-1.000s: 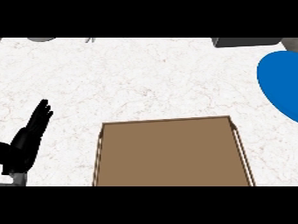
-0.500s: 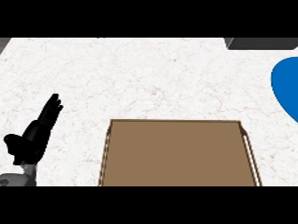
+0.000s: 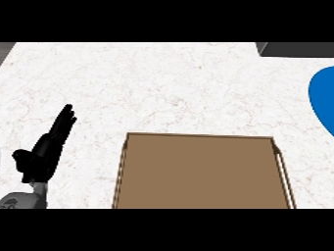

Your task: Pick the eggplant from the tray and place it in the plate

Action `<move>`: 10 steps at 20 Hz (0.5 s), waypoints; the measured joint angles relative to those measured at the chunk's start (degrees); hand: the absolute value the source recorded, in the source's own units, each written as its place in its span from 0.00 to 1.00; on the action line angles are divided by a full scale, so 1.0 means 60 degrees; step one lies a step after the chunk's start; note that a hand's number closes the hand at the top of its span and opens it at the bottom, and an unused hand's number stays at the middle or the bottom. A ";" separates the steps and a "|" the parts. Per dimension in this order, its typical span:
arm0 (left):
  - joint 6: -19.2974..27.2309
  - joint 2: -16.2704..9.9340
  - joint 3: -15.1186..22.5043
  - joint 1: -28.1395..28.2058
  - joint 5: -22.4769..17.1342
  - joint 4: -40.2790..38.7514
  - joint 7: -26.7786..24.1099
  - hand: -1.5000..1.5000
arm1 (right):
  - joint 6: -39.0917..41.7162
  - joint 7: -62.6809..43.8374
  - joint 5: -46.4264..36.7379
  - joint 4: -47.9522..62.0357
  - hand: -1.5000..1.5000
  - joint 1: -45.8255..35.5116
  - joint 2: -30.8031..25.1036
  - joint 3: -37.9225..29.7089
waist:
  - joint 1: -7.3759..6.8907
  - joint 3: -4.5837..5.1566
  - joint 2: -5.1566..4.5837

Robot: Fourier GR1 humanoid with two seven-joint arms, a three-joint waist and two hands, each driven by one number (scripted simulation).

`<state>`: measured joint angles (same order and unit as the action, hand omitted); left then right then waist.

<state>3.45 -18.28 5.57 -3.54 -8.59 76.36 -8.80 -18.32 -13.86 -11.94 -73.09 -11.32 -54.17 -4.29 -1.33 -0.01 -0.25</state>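
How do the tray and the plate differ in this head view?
The tray is brown and rectangular with a raised rim; the plate is blue and round. The tray sits near the bottom centre, its near part cut off by the bottom edge, while the plate is cut off by the right edge. Both rest on the white marble counter, and no eggplant shows on either.

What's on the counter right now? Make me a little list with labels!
tray: brown tray, low in the middle of the view, nothing showing in the part we can see
plate: blue plate, at the right edge, partly cut off
eggplant: not in sight
left hand: black left hand, open, fingers straight, left of the tray
right hand: not in view
counter: white marbled counter
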 measured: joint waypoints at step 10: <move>-0.0272 -0.0055 -0.0280 0.0020 0.0079 0.0020 0.0070 0.50 | -0.0816 0.0124 -0.0684 0.3777 0.00 -0.3032 0.1847 -0.0112 | -0.0029 -0.0005 -0.0011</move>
<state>1.82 -18.60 3.89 -3.42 -8.11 76.48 -8.38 -23.22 -13.12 -16.05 -50.44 -29.51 -43.08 -4.96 -1.50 -0.04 -0.32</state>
